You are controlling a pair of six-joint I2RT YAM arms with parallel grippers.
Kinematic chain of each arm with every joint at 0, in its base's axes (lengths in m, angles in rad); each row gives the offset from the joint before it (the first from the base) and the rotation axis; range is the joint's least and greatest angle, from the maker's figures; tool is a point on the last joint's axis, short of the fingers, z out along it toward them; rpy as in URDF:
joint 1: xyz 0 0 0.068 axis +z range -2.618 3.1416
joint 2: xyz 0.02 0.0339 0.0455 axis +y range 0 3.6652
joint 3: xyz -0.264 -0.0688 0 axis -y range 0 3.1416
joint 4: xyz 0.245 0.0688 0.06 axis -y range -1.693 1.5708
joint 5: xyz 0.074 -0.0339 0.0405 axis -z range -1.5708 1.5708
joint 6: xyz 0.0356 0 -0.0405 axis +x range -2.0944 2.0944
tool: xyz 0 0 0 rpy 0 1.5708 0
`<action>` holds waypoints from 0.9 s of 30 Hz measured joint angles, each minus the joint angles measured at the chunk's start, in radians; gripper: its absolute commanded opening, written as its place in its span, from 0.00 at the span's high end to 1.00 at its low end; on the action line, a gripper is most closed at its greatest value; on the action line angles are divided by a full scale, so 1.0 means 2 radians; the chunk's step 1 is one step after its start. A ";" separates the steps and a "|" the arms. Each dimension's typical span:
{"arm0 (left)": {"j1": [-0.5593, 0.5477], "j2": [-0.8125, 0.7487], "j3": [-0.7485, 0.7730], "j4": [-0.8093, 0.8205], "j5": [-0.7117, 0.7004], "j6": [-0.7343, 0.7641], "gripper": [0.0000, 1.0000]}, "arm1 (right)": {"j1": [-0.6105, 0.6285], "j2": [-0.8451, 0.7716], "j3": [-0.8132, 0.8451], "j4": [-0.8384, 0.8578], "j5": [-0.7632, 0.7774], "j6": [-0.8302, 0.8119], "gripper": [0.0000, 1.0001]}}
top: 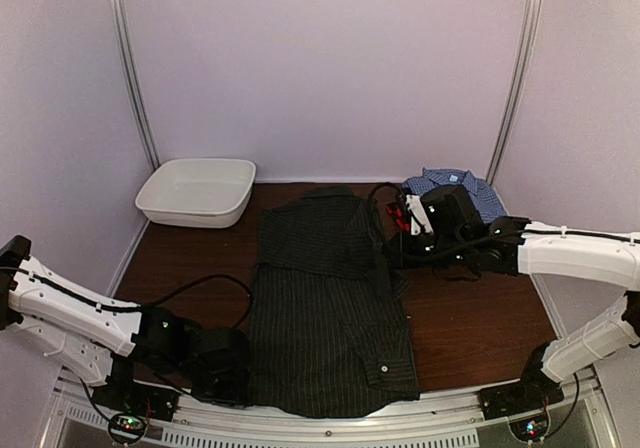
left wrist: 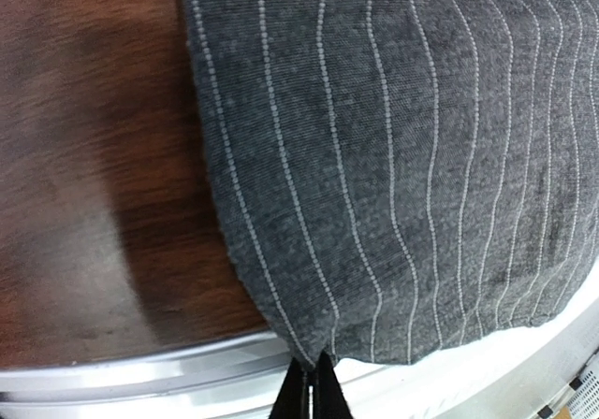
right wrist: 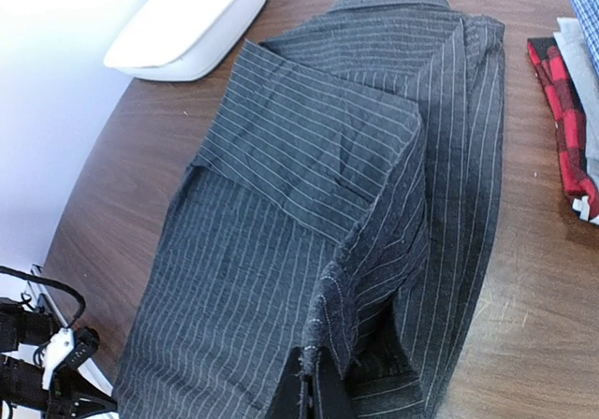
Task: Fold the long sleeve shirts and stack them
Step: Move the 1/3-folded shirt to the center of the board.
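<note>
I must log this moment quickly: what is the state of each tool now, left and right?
Left tool: closed, pinching the near hem corner of the black pinstriped shirt.
Right tool: closed, holding a raised fold of the same shirt.

no readable text, labels, numbers

Brown table (top: 470, 333) carries pinstriped shirt (top: 325, 318), shirt stack (top: 455, 183) — white tub (top: 195, 190).

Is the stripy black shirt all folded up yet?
Only partly. The pinstriped shirt has cloth folded in across its upper part, but its body lies spread out full length.
</note>
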 measured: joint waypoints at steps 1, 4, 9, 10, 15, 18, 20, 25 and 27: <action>0.000 -0.001 0.003 -0.006 -0.002 0.000 1.00 | 0.000 0.000 0.008 -0.001 0.000 -0.002 1.00; 0.000 -0.007 0.021 -0.033 -0.009 0.000 1.00 | 0.000 0.000 0.036 -0.009 0.003 -0.012 1.00; 0.000 -0.027 0.061 -0.070 -0.029 0.008 1.00 | -0.003 0.002 0.091 -0.022 0.008 -0.029 1.00; 0.000 -0.029 0.068 -0.075 -0.031 0.012 1.00 | -0.005 0.004 0.101 -0.024 0.009 -0.033 1.00; 0.000 -0.025 0.111 -0.107 -0.039 0.051 1.00 | -0.019 0.018 0.146 -0.042 0.020 -0.051 1.00; 0.000 -0.007 0.149 -0.120 -0.041 0.088 1.00 | -0.030 0.028 0.173 -0.058 0.033 -0.064 1.00; 0.000 0.013 0.180 -0.127 -0.041 0.117 1.00 | -0.042 0.030 0.188 -0.069 0.041 -0.072 1.00; 0.000 0.049 0.238 -0.147 -0.044 0.182 1.00 | -0.078 0.030 0.218 -0.087 0.051 -0.092 1.00; 0.001 0.050 0.246 -0.159 -0.045 0.201 1.00 | -0.090 0.030 0.224 -0.089 0.052 -0.097 1.00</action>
